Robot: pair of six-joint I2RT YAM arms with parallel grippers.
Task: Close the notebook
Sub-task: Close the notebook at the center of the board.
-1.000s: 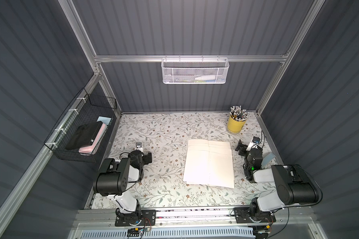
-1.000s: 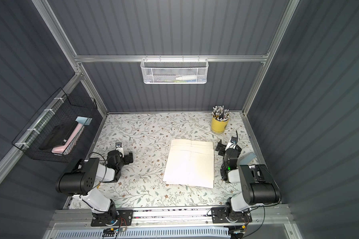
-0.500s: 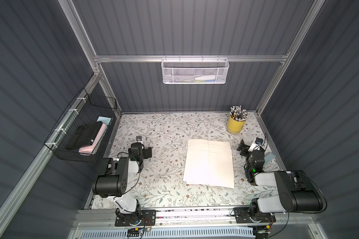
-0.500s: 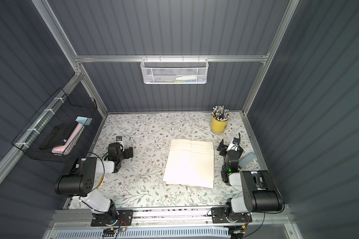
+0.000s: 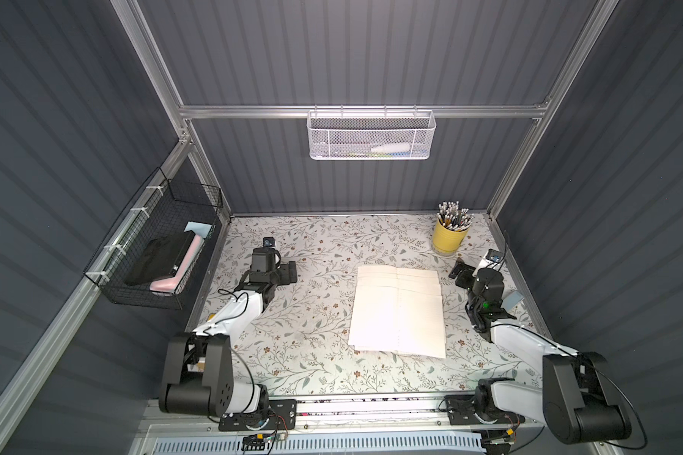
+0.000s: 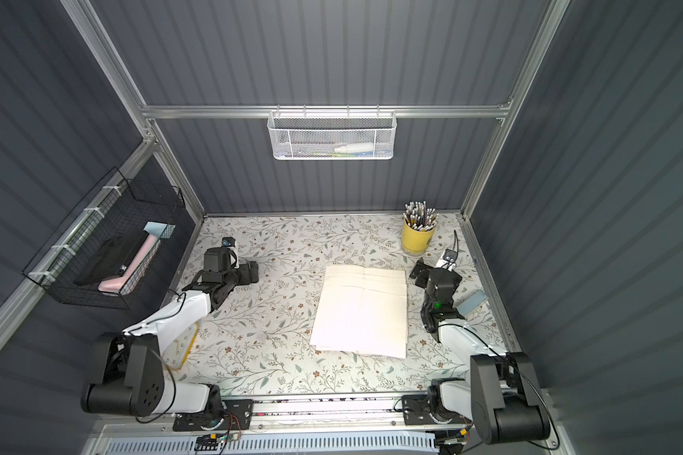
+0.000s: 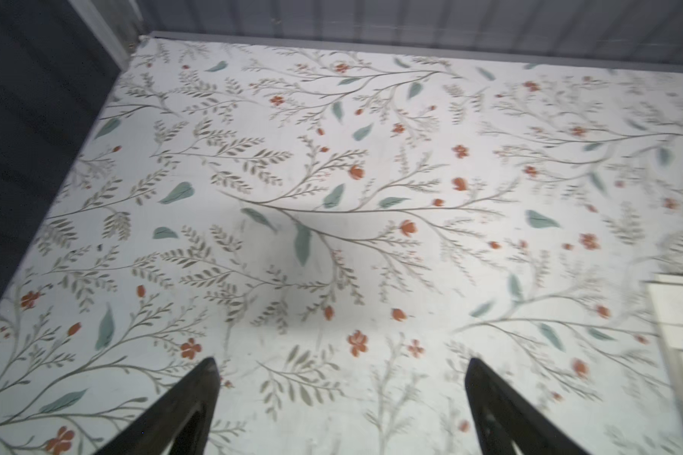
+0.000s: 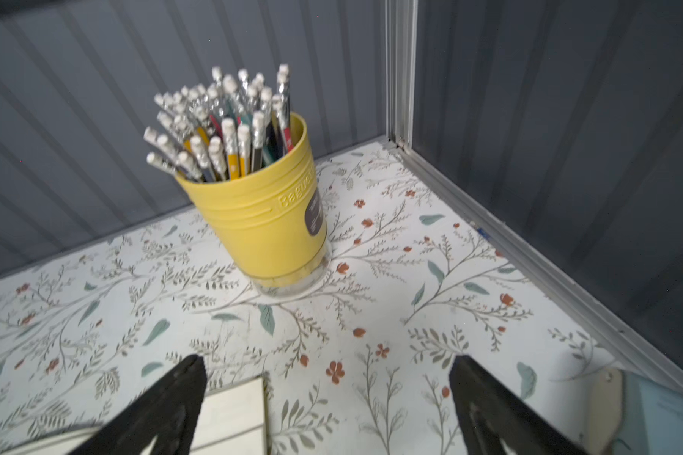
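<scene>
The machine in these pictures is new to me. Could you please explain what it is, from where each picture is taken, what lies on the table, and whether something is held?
It is a robot with two black-and-white arms, and each arm ends in a two-finger gripper. Two pictures look down from above on the whole booth. The other two come from small cameras on the wrists, so you see the black fingertips at the edge of the picture. The left gripper and the right gripper are both open and hold nothing. On the flower-patterned table lies an open notebook with white lined pages. A yellow cup full of pencils stands near the far right corner. The notebook is not yet closed.
</scene>
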